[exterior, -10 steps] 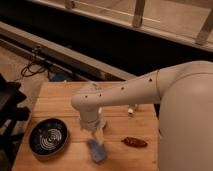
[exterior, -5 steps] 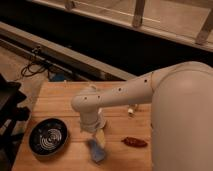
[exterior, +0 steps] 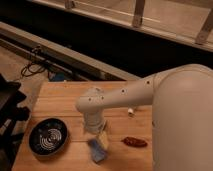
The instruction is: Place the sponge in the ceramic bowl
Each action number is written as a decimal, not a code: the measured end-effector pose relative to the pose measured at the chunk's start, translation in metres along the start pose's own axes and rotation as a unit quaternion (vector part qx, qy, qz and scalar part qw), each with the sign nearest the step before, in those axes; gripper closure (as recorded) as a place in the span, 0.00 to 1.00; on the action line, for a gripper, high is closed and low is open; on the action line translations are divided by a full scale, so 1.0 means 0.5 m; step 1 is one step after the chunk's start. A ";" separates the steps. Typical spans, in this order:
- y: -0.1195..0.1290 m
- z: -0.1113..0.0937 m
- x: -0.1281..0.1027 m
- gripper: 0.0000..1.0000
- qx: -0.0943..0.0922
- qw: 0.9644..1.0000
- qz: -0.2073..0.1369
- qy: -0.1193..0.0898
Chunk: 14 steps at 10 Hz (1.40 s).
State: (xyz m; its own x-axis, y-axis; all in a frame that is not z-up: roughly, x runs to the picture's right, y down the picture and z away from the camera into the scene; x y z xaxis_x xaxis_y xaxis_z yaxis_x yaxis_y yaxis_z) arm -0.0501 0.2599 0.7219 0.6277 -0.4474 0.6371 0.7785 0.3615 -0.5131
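The light-blue sponge (exterior: 97, 150) lies near the front edge of the wooden table (exterior: 60, 102), just below the arm's wrist. The gripper (exterior: 100, 141) hangs from the white arm right over the sponge, a pale fingertip (exterior: 103, 141) touching or nearly touching its upper edge. The dark ceramic bowl (exterior: 48, 137) with pale rings inside sits to the left of the sponge, apart from it, with nothing in it.
A dark red elongated item (exterior: 135, 142) lies right of the sponge. A small white object (exterior: 130, 112) sits further back. The big white arm body covers the table's right side. A dark chair-like shape (exterior: 10, 112) stands off the table's left edge.
The arm's wrist has shifted slightly right and lower toward the sponge. The sponge, bowl and red item have stayed in place.
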 end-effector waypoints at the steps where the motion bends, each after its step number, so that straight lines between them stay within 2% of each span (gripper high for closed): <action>1: 0.002 0.001 0.001 0.21 0.000 1.000 -0.002 0.000; 2: 0.002 0.001 0.003 0.21 0.000 1.000 0.001 -0.002; 4: 0.000 0.035 -0.005 0.21 -0.013 1.000 0.004 -0.016; 8: 0.004 0.105 -0.009 0.22 -0.028 0.998 0.018 -0.055; 10: 0.012 0.130 -0.010 0.38 -0.033 0.996 0.024 -0.074; 12: 0.006 0.123 -0.008 0.56 -0.028 0.997 0.023 -0.072; 13: 0.005 0.119 -0.007 0.70 -0.030 0.997 0.021 -0.071; 14: 0.003 0.118 -0.008 0.77 -0.029 0.997 0.020 -0.071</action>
State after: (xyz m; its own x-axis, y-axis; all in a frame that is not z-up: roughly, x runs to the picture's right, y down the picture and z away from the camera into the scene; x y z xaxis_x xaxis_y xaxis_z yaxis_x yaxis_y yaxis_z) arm -0.0515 0.3103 0.7524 0.6557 -0.3117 0.6877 0.7536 0.3271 -0.5702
